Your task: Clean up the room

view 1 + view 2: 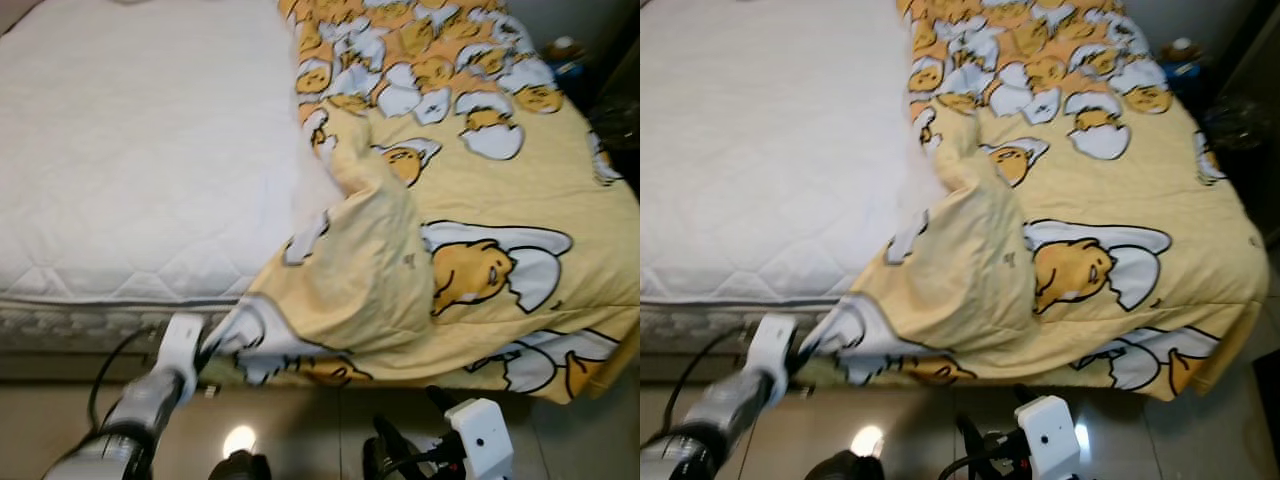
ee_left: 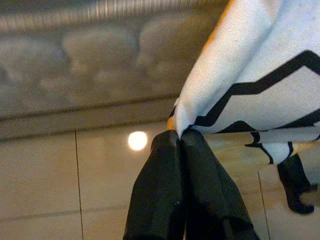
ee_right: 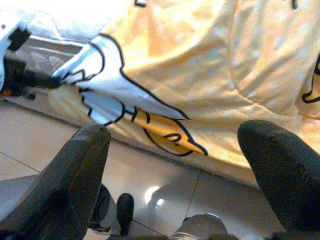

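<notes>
You see the bed [image 1: 140,160], its white quilted mattress bare on the left; a yellow cartoon-print blanket [image 1: 480,200] covers its right half.

Blanket [image 1: 480,180]: soft matt cloth, printed, faintly dotted weave, creased at the bed's near edge. Mattress cover [image 1: 140,150]: white quilted fabric, matt. Floor [image 2: 60,175]: glossy tile, reflecting a lamp. Left gripper's fingers [image 2: 165,200]: matt black, rubbery. Arm [image 1: 140,405]: brushed silver metal.
</notes>
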`<state>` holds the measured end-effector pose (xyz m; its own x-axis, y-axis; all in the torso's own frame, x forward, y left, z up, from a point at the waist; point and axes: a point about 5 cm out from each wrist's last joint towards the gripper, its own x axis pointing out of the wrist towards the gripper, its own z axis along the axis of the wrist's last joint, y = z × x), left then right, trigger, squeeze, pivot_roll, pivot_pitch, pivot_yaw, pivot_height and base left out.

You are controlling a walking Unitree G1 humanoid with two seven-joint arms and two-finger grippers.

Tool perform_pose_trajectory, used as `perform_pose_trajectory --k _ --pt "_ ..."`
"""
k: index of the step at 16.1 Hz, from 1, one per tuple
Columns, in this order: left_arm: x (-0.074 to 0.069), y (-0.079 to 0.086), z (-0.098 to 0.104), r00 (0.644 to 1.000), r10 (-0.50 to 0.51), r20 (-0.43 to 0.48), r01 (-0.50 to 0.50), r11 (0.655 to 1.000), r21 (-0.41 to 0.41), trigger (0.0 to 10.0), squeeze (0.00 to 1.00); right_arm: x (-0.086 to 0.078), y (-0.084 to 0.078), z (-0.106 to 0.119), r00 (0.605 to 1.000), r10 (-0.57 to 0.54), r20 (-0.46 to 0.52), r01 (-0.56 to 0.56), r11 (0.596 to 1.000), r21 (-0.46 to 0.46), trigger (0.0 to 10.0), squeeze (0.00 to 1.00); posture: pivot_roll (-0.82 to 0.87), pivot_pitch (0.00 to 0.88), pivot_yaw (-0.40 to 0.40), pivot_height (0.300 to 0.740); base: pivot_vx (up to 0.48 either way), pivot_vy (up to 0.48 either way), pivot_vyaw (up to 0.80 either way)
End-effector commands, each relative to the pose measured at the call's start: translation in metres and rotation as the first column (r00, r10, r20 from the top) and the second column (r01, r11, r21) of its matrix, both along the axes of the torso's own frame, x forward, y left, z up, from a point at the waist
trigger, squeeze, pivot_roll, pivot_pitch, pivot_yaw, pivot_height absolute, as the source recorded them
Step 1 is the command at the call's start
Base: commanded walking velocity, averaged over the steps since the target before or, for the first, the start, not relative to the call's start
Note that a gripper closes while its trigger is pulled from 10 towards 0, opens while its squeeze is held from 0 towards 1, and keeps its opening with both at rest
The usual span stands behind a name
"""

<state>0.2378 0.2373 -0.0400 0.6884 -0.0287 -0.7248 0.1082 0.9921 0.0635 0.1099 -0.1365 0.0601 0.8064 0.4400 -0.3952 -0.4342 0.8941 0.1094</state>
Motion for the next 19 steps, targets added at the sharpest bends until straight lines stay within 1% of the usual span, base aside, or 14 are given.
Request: perform_pose_trajectory --k 1,4,5,7,8,9,12,13,14,15,16,17,18,19 --pt "-0.016 0.009 -0.008 0.999 0.026 -0.037 -0.025 0.999 0.025 0.0 0.0 -0.001 0.0 -0.003 1.0 0.005 -0.025 -0.005 1.0 0.007 10.0 0.0 -0.28 0.091 0.042 0.714 0.0 0.0 0.0" --pt "-0.047 0.019 -0.024 0.99 0.083 -0.116 -0.075 0.995 0.072 0.0 0.0 0.0 -0.001 -0.004 1.0 0.008 -0.022 -0.007 1.0 0.008 10.0 0.0 -0.28 0.084 0.048 0.714 0.0 0.0 0.0" --pt "-0.069 0.03 -0.031 0.974 0.153 -0.164 -0.136 0.985 0.109 0.0 0.0 0.0 -0.001 -0.004 1.0 0.006 -0.022 -0.006 1.0 0.008 10.0 0.0 -0.28 0.083 0.048 0.714 0.0 0.0 0.0" --pt "-0.094 0.042 -0.038 0.953 0.213 -0.215 -0.181 0.971 0.158 0.0 0.0 0.0 -0.002 -0.005 1.0 0.005 -0.022 -0.005 1.0 0.008 10.0 0.0 -0.28 0.082 0.048 0.714 0.0 0.0 0.0" --pt "-0.122 0.048 -0.045 0.925 0.261 -0.275 -0.214 0.958 0.19 0.0 0.0 0.0 -0.002 -0.006 1.0 0.005 -0.024 -0.005 1.0 0.009 10.0 0.0 -0.27 0.081 0.044 0.714 0.0 0.0 0.0" --pt "-0.128 0.047 -0.047 0.921 0.259 -0.29 -0.207 0.959 0.196 0.0 0.0 0.0 -0.002 -0.006 1.0 0.007 -0.025 -0.006 1.0 0.01 10.0 0.0 -0.27 0.081 0.044 0.714 0.0 0.0 0.0" --pt "-0.152 0.039 -0.056 0.905 0.19 -0.38 -0.119 0.972 0.203 0.0 0.0 0.003 -0.001 -0.008 0.999 0.02 -0.025 -0.02 1.0 0.012 10.0 0.0 -0.27 0.074 0.041 0.714 0.0 0.0 0.0" --pt "-0.17 0.041 -0.059 0.884 0.168 -0.436 -0.072 0.971 0.228 0.0 0.0 0.004 -0.001 -0.008 1.0 0.02 -0.024 -0.019 1.0 0.011 10.0 0.0 -0.27 0.071 0.042 0.714 0.0 0.0 0.0" --pt "-0.181 0.043 -0.06 0.87 0.145 -0.471 -0.03 0.97 0.243 0.0 0.0 0.005 -0.002 -0.008 1.0 0.017 -0.022 -0.017 1.0 0.01 10.0 0.0 -0.27 0.069 0.042 0.714 0.0 0.0 0.0" --pt "-0.184 0.045 -0.06 0.868 0.118 -0.482 0.009 0.967 0.253 0.0 0.0 0.005 -0.002 -0.008 1.0 0.016 -0.021 -0.016 1.0 0.009 10.0 0.0 -0.27 0.069 0.042 0.714 0.0 0.0 0.0" --pt "-0.172 0.046 -0.058 0.886 0.066 -0.458 0.084 0.95 0.299 0.0 0.0 0.007 -0.003 -0.01 1.0 0.016 -0.019 -0.016 1.0 0.01 10.0 0.0 -0.26 0.066 0.039 0.714 0.0 0.0 0.0" --pt "-0.161 0.044 -0.056 0.901 0.052 -0.431 0.1 0.941 0.323 3.2 0.0 0.008 -0.002 -0.01 1.0 0.019 -0.018 -0.019 1.0 0.011 10.0 0.0 -0.25 0.063 0.038 0.714 0.0 0.0 0.0" --pt "-0.147 0.039 -0.055 0.914 0.008 -0.405 0.143 0.929 0.34 10.0 0.0 0.01 -0.001 -0.011 1.0 0.025 -0.015 -0.024 1.0 0.012 10.0 0.0 -0.25 0.059 0.039 0.714 0.0 0.0 0.0" --pt "-0.136 0.036 -0.053 0.927 -0.005 -0.375 0.155 0.916 0.369 10.0 0.0 0.013 0.0 -0.012 1.0 0.028 -0.009 -0.028 1.0 0.013 10.0 0.0 -0.25 0.052 0.04 0.714 0.0 0.0 0.0"
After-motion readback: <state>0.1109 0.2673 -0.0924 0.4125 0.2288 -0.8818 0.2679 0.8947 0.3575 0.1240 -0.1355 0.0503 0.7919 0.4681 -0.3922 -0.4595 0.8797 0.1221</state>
